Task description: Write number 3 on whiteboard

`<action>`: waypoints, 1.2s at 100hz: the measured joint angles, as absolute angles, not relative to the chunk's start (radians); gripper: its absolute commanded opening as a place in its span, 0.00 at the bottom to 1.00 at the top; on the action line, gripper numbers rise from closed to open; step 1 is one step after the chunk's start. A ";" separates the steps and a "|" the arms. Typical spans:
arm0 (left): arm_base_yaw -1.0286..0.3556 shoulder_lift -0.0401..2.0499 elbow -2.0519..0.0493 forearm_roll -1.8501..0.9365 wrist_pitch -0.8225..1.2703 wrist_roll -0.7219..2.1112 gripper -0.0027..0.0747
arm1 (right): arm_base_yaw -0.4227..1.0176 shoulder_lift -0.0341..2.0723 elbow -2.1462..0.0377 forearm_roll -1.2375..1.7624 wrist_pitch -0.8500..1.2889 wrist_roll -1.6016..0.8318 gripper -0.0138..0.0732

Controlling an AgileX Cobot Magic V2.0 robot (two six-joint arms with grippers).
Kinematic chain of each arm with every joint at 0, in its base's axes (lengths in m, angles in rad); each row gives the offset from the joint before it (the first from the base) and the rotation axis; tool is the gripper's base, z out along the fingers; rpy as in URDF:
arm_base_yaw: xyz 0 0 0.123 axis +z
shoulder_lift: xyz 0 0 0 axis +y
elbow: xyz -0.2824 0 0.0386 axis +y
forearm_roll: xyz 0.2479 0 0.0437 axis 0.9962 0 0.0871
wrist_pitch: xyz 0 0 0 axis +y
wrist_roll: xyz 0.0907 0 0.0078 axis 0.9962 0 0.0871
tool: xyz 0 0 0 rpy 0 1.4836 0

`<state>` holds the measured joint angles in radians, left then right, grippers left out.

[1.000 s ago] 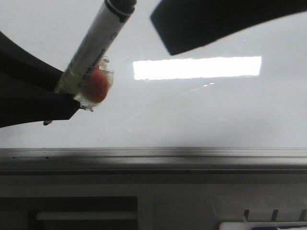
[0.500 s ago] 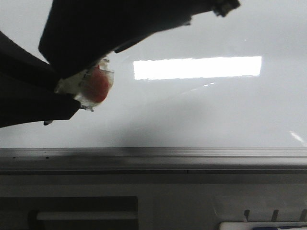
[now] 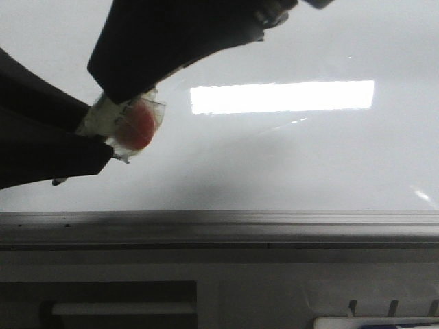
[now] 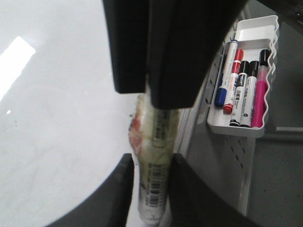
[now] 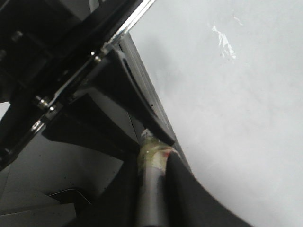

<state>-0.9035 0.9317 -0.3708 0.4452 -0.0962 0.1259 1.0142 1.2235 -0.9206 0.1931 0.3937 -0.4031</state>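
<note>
In the front view, the whiteboard (image 3: 295, 164) fills most of the scene, glossy and pale, with a bright light reflection (image 3: 282, 96) across it and a grey rail (image 3: 219, 226) along its near edge. The left gripper (image 3: 92, 130) comes in from the left, its jaws closed on a marker (image 3: 103, 118) wrapped in clear tape with a red blob (image 3: 139, 127) on it; the right gripper (image 3: 127, 96) reaches down from above and covers the marker's upper part. No drawn line of the number 3 can be made out on the board. In the left wrist view, both dark fingers (image 4: 120, 187) press against the marker's barrel (image 4: 154, 184), while the other gripper (image 4: 161, 94) clasps its far end; a white tray (image 4: 248, 71) of spare markers hangs beside the board. In the right wrist view, the right gripper's jaws (image 5: 154, 175) close around the marker's grey end (image 5: 152, 189), facing the left gripper (image 5: 142, 118) above the whiteboard (image 5: 236, 118).
</note>
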 measured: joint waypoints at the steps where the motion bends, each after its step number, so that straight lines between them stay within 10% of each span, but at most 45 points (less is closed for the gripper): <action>1: -0.903 0.930 -0.371 0.436 -0.096 0.126 0.50 | 1.014 1.223 -0.921 0.193 0.394 -0.403 0.09; 29: -0.899 0.833 -0.371 0.293 -0.013 0.126 0.60 | 0.968 1.197 -0.941 0.210 0.409 -0.403 0.09; 56: -0.876 0.742 -0.371 0.141 0.010 0.126 0.41 | 0.846 1.179 -1.053 0.201 0.466 -0.403 0.09; 120: -0.755 0.740 -0.371 0.100 -0.028 0.126 0.41 | 0.778 1.244 -1.118 0.125 0.499 -0.403 0.09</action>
<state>-0.7553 0.7398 -0.3708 0.0998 -0.0276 0.1259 0.7778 1.2440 -1.1182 0.1249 0.4990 -0.4031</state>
